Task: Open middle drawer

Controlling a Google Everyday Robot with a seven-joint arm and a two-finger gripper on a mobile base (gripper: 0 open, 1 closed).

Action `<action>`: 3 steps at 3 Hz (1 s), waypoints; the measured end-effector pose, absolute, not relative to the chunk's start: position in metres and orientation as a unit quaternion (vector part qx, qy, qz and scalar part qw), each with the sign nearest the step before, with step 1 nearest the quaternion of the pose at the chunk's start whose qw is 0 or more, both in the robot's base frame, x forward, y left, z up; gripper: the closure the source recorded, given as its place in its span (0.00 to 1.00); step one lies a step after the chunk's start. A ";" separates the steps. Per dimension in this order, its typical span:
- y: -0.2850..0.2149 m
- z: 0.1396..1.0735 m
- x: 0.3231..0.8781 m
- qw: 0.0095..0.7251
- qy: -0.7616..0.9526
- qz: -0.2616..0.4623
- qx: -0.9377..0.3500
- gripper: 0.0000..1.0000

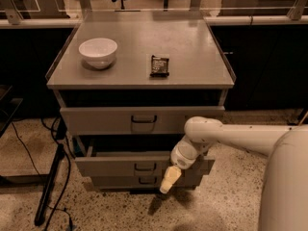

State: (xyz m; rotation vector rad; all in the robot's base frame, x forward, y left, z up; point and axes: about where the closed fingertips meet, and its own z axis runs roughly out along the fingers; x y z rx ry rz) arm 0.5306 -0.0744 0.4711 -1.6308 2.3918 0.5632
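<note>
While the middle drawer (110, 165) stands ajar, gripper (166, 185) hangs before it.

Matt grey metal middle drawer (110, 166), smooth cream plastic-looking gripper (168, 179) just before its front, glossy white bowl (98, 52) and shiny dark wrapper (160, 65) above it on matt cabinet top (192, 57), speckled stone-like floor (231, 206) below it

Low-fronted grey middle drawer (108, 166), partly out; gripper (167, 180) just below its front, right of centre.

White arm bent at elbow — gripper (166, 186) points down-left, low near floor.
</note>
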 end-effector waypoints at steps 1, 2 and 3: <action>-0.068 0.463 0.553 0.104 0.807 0.185 -0.552 0.00; -0.067 0.447 0.560 0.097 0.809 0.180 -0.552 0.00; -0.070 0.424 0.541 0.069 0.813 0.195 -0.544 0.00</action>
